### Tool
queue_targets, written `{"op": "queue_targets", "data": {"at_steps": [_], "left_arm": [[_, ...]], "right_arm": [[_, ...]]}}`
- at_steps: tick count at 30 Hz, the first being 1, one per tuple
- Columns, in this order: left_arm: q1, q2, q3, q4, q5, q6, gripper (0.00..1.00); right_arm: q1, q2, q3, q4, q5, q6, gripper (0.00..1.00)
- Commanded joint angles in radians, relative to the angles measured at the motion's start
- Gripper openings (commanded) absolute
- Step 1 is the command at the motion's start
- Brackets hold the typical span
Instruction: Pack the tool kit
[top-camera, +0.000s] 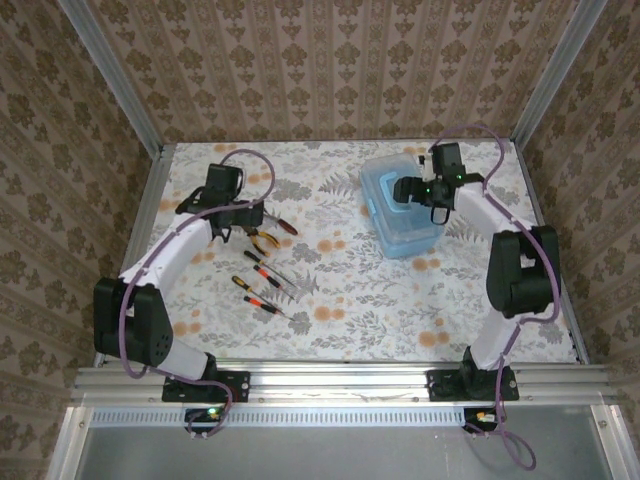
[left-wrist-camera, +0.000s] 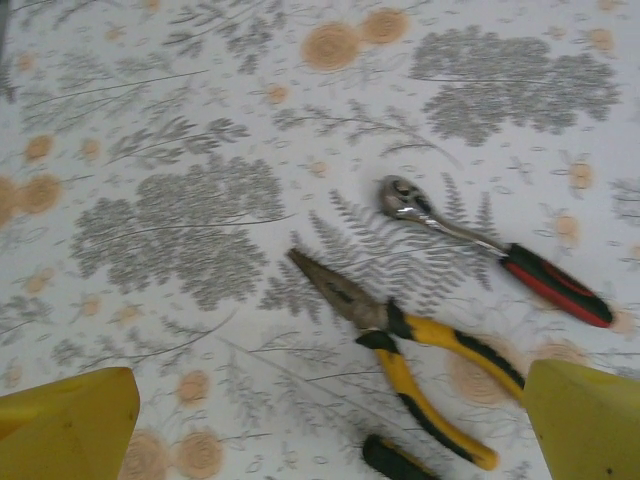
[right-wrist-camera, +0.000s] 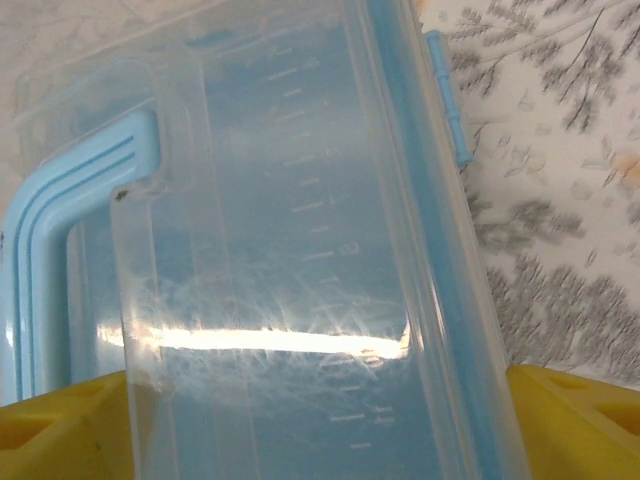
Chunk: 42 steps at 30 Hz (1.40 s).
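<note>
Wrist views: right tool (right-wrist-camera: 320, 385) spread wide astride the shut case (right-wrist-camera: 300, 250), which needs opening; left tool (left-wrist-camera: 328, 372) open above pliers (left-wrist-camera: 400, 330).

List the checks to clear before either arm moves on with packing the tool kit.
1. Left gripper open: ok, jaws wide above the pliers.
2. Pliers clear of the ratchet wrench: ok, they lie apart.
3. Case lid open for loading: not ok, it looks closed.
4. Right gripper grip on the case: cannot tell; its fingers flank the lid.
5. Screwdrivers packed: not ok, they lie on the table.
</note>
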Motion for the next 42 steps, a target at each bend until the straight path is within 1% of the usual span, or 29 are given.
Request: {"op": "queue_targets", "data": {"at_steps": [1,3,6,7,11,13,14,17,20,25,29,32,35,42], "left_arm": [[-0.058,0.021,-0.005,0.035,0.05,-0.048,1.0],[-0.093,0.045,-0.006,0.059,0.098,-0.073,1.0],[-0.133,0.085,-0.014,0.121,0.207,-0.124,1.0],[-0.166,0.099,-0.019,0.146,0.239,-0.142,1.0],[-0.224,0.151,-0.026,0.229,0.333,-0.198,1.0],[-0.247,0.177,-0.021,0.249,0.354,-0.215,1.0],[-0.255,0.187,-0.019,0.254,0.358,-0.22,1.0],[-0.274,0.211,-0.013,0.273,0.379,-0.234,1.0],[-0.281,0.222,-0.01,0.288,0.395,-0.245,1.0],[-0.282,0.222,-0.018,0.291,0.405,-0.245,1.0],[-0.282,0.232,-0.023,0.314,0.445,-0.252,1.0],[-0.282,0.24,-0.033,0.342,0.478,-0.273,1.0],[-0.282,0.237,-0.051,0.371,0.498,-0.295,1.0],[-0.282,0.242,-0.092,0.432,0.549,-0.334,1.0]], "right_arm": [[0.025,-0.069,-0.17,-0.006,0.021,0.182,0.86],[0.053,-0.119,-0.24,0.027,0.023,0.237,0.86],[0.112,-0.178,-0.312,0.055,0.046,0.302,0.86],[0.132,-0.195,-0.327,0.058,0.061,0.328,0.86],[0.19,-0.253,-0.364,0.066,0.107,0.408,0.87],[0.209,-0.28,-0.363,0.045,0.146,0.422,0.91],[0.213,-0.291,-0.363,0.041,0.149,0.423,1.0],[0.218,-0.314,-0.34,-0.001,0.167,0.388,1.0],[0.219,-0.31,-0.304,-0.039,0.17,0.318,1.0],[0.217,-0.289,-0.222,-0.105,0.156,0.141,1.0],[0.195,-0.244,-0.115,-0.164,0.111,0.027,1.0],[0.159,-0.2,-0.053,-0.192,0.035,-0.006,1.0],[0.134,-0.158,-0.015,-0.233,0.003,-0.031,1.0],[0.124,-0.113,-0.008,-0.234,-0.062,-0.066,1.0]]}}
